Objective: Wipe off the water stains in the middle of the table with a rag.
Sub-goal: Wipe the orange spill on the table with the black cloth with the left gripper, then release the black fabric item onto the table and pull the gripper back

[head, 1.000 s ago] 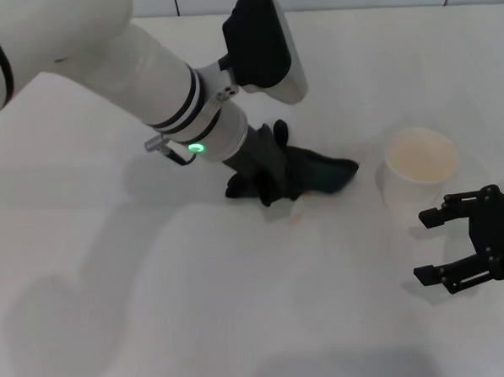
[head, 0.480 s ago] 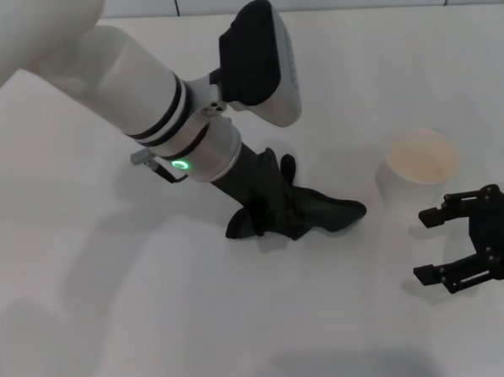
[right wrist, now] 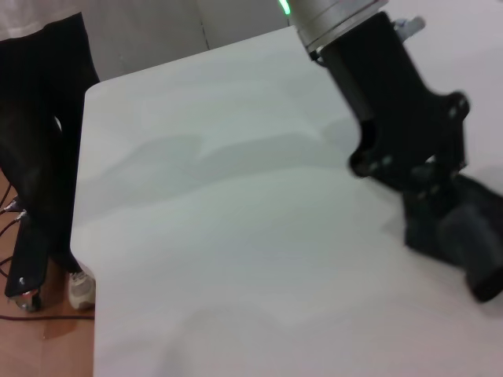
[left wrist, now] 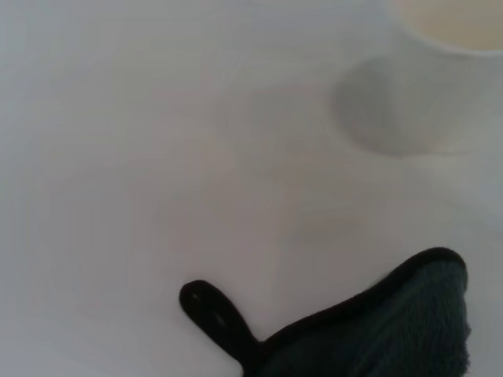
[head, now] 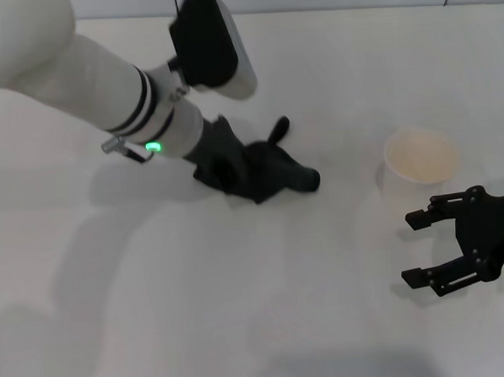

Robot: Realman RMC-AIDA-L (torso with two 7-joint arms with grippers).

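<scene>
Jaws of the left gripper [head: 234, 168] clamp the dark green-black soft rag [head: 268, 172], dragged toward upper left; the white surface [head: 266, 297] now shows no stain.

Right gripper [head: 445, 246] idles, jaws wide.

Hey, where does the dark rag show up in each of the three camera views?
Head view: the rag lies left of centre on the table, under the left tool.
Left wrist view: the rag fills the lower right corner, its narrow tail pointing up-left.
Right wrist view: the rag sits at the right edge, below the left tool.
Shared landmark: the left tool pressing on the rag, in the head and right wrist views.
</scene>
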